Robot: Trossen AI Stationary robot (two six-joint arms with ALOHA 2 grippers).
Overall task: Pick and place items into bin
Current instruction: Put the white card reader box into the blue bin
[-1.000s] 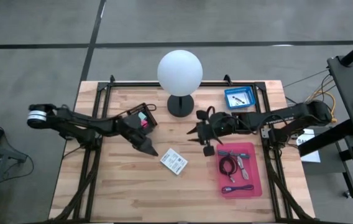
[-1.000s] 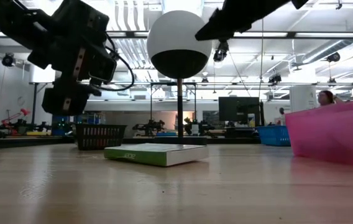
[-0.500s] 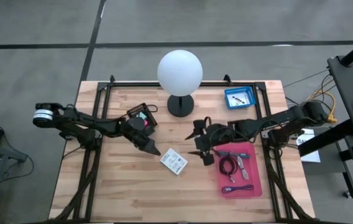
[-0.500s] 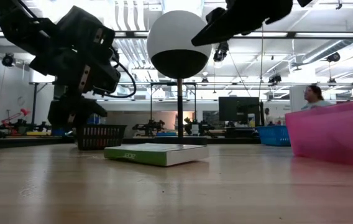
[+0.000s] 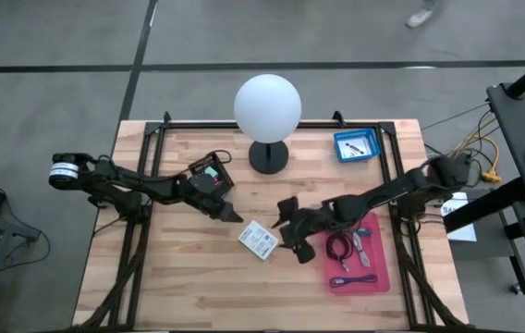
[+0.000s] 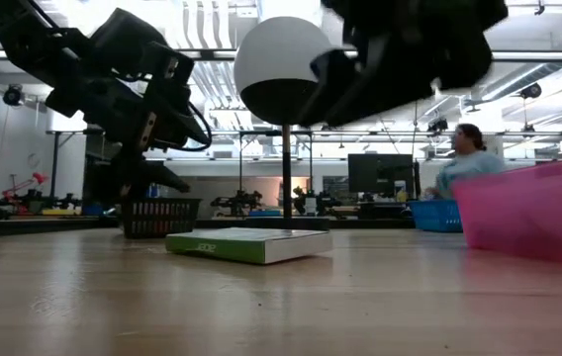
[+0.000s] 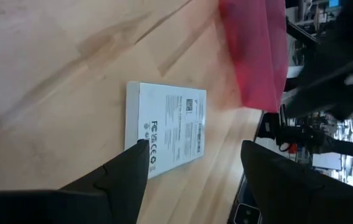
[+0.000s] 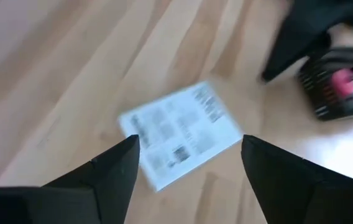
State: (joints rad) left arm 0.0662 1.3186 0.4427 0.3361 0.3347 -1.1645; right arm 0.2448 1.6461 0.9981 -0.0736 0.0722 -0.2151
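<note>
A white printed card box (image 5: 260, 240) lies flat on the wooden table; it also shows in the low view (image 6: 248, 244). My left gripper (image 5: 229, 215) is open just to the box's far left, and its wrist view shows the box (image 7: 167, 127) ahead of the fingers (image 7: 195, 149). My right gripper (image 5: 286, 233) is open just to the box's right, above the table; its wrist view shows the box (image 8: 183, 134) below the fingers (image 8: 191, 142). A pink bin (image 5: 373, 268) holds a dark coiled cable (image 5: 338, 247), a light grey bundled cable and a purple cord (image 5: 353, 279).
A white globe lamp (image 5: 267, 106) on a black base (image 5: 268, 157) stands at the far middle. A small black basket (image 5: 210, 174) with pink and green blocks sits left of the lamp. A blue tray (image 5: 356, 145) sits at the far right. A person (image 6: 464, 163) shows in the room behind.
My right gripper has gone from beside the pink bin's far end toward the table's near and left, lower, to the white box. My left gripper has gone a little to the right toward the box. The box has kept still.
</note>
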